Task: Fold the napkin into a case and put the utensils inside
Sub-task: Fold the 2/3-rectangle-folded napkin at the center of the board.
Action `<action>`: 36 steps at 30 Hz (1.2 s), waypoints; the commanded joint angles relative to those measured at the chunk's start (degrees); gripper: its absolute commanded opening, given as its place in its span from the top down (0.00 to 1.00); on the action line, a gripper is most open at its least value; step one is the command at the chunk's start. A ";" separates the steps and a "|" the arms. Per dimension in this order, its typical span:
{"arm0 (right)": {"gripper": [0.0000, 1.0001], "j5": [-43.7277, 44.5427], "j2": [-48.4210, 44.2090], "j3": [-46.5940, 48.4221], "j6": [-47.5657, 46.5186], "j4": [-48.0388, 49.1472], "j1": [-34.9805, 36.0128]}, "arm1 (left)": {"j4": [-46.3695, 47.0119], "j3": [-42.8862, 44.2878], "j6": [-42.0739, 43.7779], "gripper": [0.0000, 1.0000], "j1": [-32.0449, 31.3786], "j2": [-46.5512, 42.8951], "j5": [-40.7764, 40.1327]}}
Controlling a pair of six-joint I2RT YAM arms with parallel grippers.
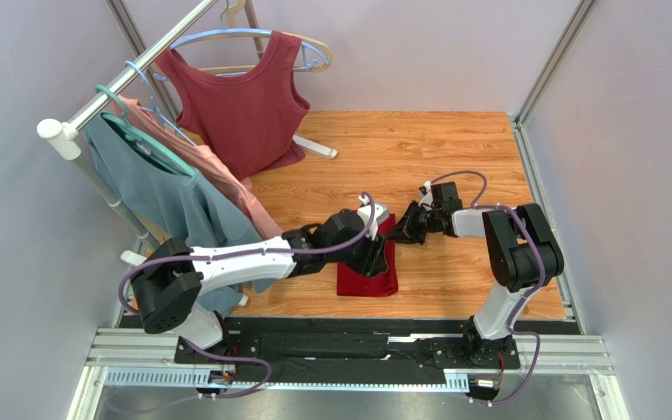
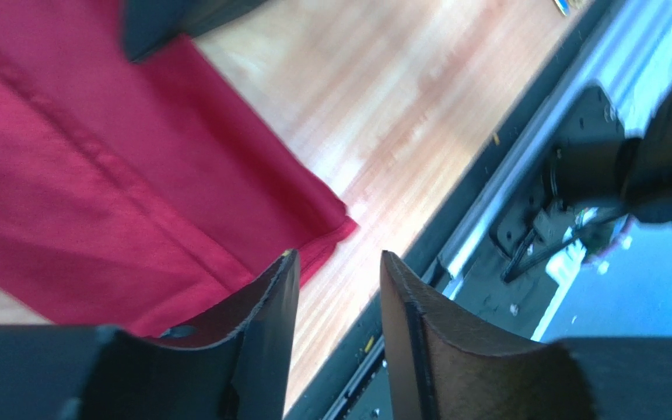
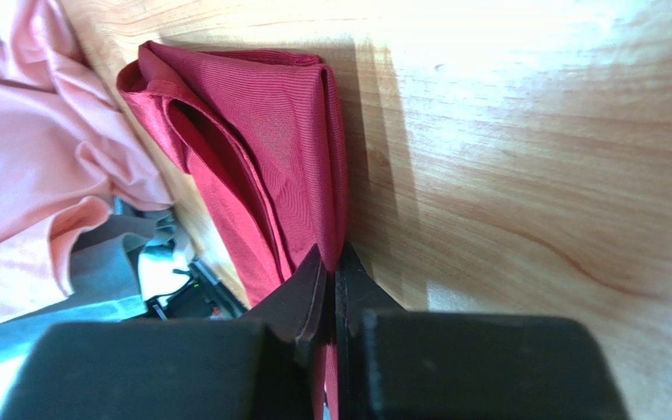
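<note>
1. At the far left a clothes rail (image 1: 129, 74) carries a teal shirt (image 1: 160, 188), a pink garment (image 1: 226, 179) and, further back on a hanger, a dull maroon sleeveless top (image 1: 243, 105).
2. The left arm reaches from its base at the near left corner across the wooden table (image 1: 453, 149) towards the middle, passing in front of the hanging teal and pink cloth.
3. The left gripper (image 2: 338, 262) is over the near part of the napkin (image 1: 367, 278). Its jaws stand moderately apart with nothing between them (bare wood and the table's near edge show through the gap), and one of its fingers (image 2: 269, 297) lies over the crimson cloth near a corner.
4. The napkin lies folded into a narrow oblong in the middle of the table, its long side running away from the arms. The left wrist view shows a hemmed edge running across it.
5. The right gripper (image 3: 331, 262) is at the napkin's far right edge, its jaws pressed together on a pinch of the crimson cloth. From that grip the layered folds rise and bunch (several layers are visible in the right wrist view).
6. The right arm comes from its base at the near right, elbow raised, forearm pointing left.
</note>
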 commanded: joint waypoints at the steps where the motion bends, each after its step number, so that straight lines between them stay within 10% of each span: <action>1: 1.00 5.86 -2.77 3.03 -1.64 -7.68 2.09 | -6.72 9.04 -2.31 0.46 3.02 4.87 1.83; 16: 1.00 22.30 -8.48 13.66 12.77 -31.07 7.89 | -7.97 16.44 1.65 0.27 -1.28 15.78 -18.83; 25: 1.00 25.91 -11.64 11.39 19.10 -31.88 10.18 | -6.13 17.15 1.21 0.22 -2.25 17.63 -23.32; 28: 1.00 25.91 -12.79 10.50 20.77 -31.52 10.18 | -3.85 16.45 1.04 0.01 -2.43 16.84 -22.70; 36: 1.00 26.43 -15.34 7.87 25.95 -30.56 10.44 | -4.11 18.03 -1.07 0.06 -2.78 19.65 -24.98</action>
